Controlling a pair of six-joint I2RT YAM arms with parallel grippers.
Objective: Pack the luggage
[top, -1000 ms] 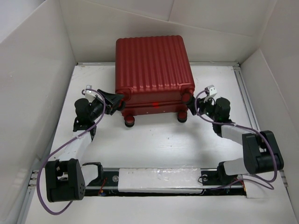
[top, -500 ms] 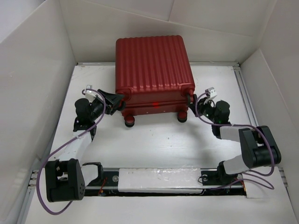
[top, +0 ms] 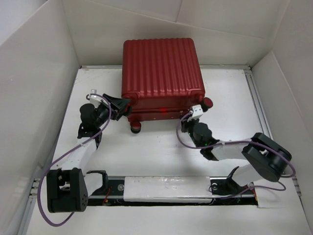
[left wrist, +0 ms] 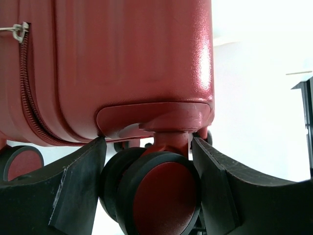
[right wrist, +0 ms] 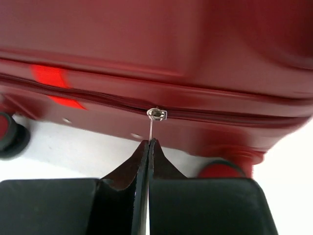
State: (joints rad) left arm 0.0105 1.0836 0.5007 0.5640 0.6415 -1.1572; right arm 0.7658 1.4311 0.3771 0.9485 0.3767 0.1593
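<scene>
The luggage (top: 161,73) lies closed on the white table (top: 161,156), at the far middle of the walled workspace. Its ribbed dark-red shell faces up and its wheels point back toward your two arms.

Your left gripper (left wrist: 147,143) sits at the case's near-left corner with its jaws spread. One dark finger stands on each side of the corner wheel (left wrist: 161,196), pressed against it in a firm grip.

Your right gripper (right wrist: 148,143) reaches the near side of the case, toward the right corner. Its jaws are pressed together, pinching the thin metal zipper pull (right wrist: 152,126). The pull hangs from the zipper (right wrist: 88,95) that runs along the seam between the two shell halves. A second wheel (right wrist: 217,170) shows just below the seam, right of the fingers.
</scene>
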